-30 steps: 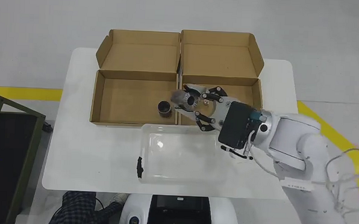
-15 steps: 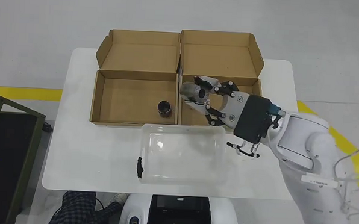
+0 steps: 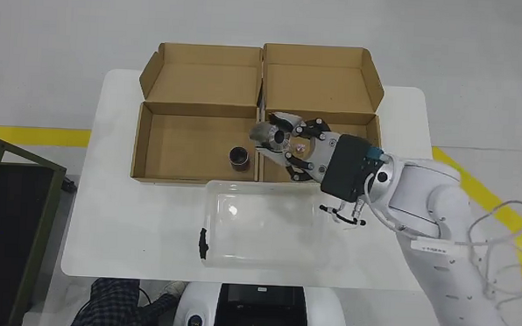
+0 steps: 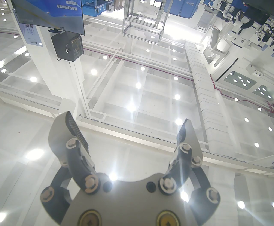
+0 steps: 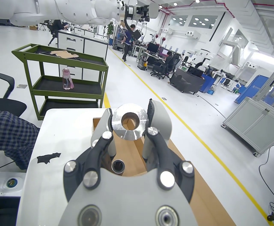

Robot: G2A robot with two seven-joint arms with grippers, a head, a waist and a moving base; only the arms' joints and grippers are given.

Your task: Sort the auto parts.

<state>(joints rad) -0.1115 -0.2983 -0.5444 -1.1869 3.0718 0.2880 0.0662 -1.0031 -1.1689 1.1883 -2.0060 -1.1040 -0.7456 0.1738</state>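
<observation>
My right gripper (image 3: 279, 139) is shut on a silver metal ring (image 3: 267, 134) and holds it above the wall between two open cardboard boxes. In the right wrist view the ring (image 5: 130, 131) sits clamped between the gripper's (image 5: 130, 116) fingertips, hole facing the camera. A dark cylindrical sleeve (image 3: 239, 156) stands in the left box (image 3: 187, 147), near its right wall, and appears below the fingers in the right wrist view (image 5: 118, 166). The right box (image 3: 360, 134) lies under the arm. My left gripper (image 4: 126, 119) is open, holds nothing and points up at the ceiling.
A clear plastic bin (image 3: 263, 226) lies on the white table (image 3: 111, 191) in front of the boxes, far below the right arm. Both box lids (image 3: 265, 75) stand open at the back. A green cart (image 5: 62, 62) is off the table's left side.
The right arm swung a little to the right, then back left, keeping the ring in its grip over the box divider. The dark sleeve stayed put.
</observation>
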